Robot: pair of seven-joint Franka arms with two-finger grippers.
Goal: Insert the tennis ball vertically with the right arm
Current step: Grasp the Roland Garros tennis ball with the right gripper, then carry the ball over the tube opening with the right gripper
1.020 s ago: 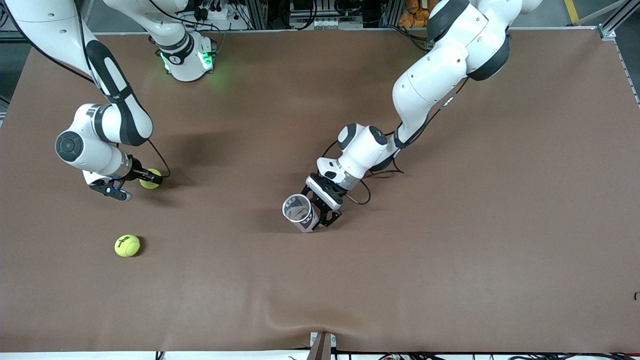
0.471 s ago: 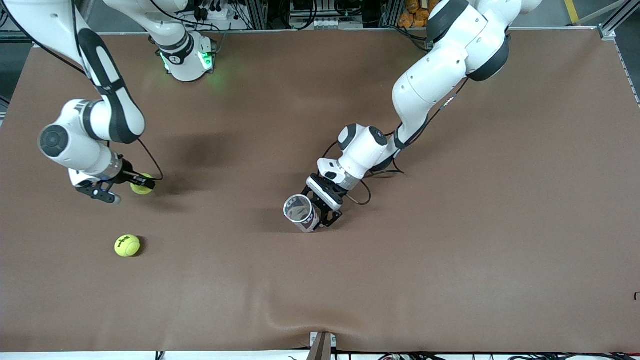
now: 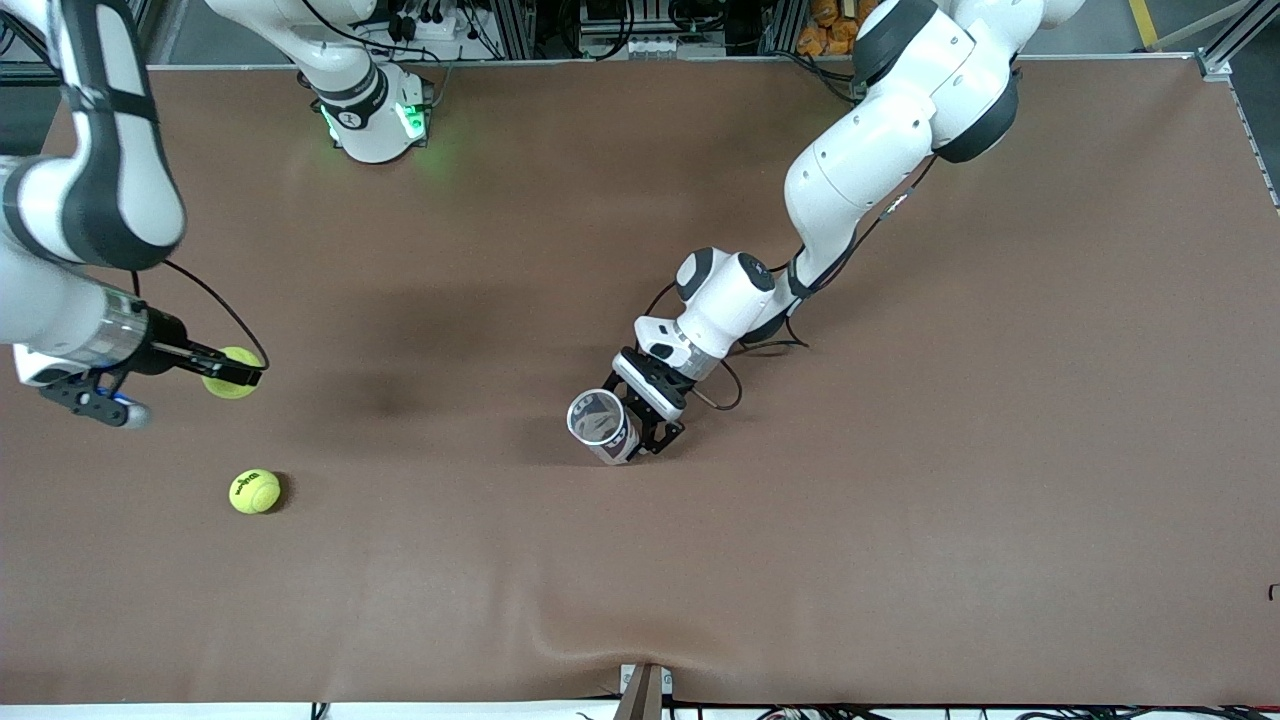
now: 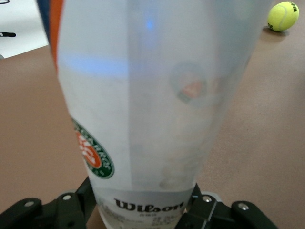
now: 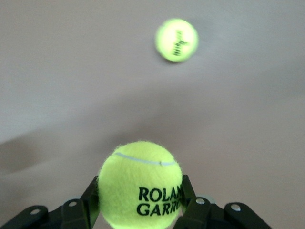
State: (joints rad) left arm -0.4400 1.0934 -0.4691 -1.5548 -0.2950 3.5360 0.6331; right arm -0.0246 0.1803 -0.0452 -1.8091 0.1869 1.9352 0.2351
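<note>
Front view, left edge of the frame: the right arm (image 3: pixel 70 200) reaches down over the brown worktop (image 3: pixel 900 500), and its right claw (image 3: pixel 232 374) pinches a yellow tennis ball (image 3: pixel 230 372) between its long thin fingers. The ball sits right at the fingertips, up in the air over the right arm's end of the worktop. In the right wrist view the tennis ball (image 5: pixel 140 185) fills the lower middle of the frame, a black finger (image 5: pixel 90 193) pressed against each side — the print on it reads ROLAND GARROS.

A second ball (image 3: pixel 255 491) lies loose on the worktop, lower in the front frame than the held one and apart from it; it shows blurred in the right wrist view (image 5: pixel 177 39).

Near the middle of the front frame the left claw (image 3: pixel 640 415) is clamped on a clear plastic can (image 3: pixel 601 424), which stands with its open mouth up. The left wrist view shows the can (image 4: pixel 147 109) close up, with a Wilson label.
</note>
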